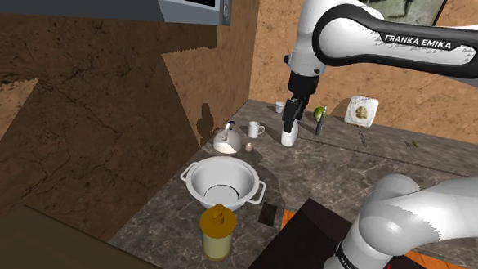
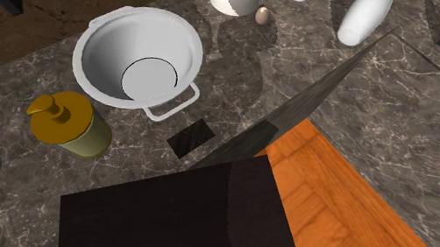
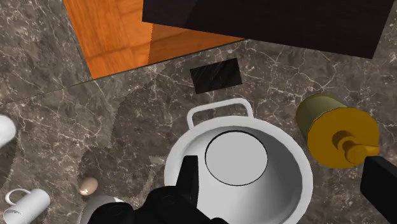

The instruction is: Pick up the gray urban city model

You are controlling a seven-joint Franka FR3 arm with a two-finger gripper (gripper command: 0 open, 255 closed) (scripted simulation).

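We see the claw hanging above the surface, fingers spread with nothing between them. We judge this suits a survey before any descent. The city model, a flat dark slab, lies on the surface just past the white pot's handle, near the stand. It sits well apart from the claw, lower down and towards the stand.

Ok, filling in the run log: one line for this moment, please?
gripper: open, empty, raised above counter | dark flat city model: on counter beside white pot, not grasped
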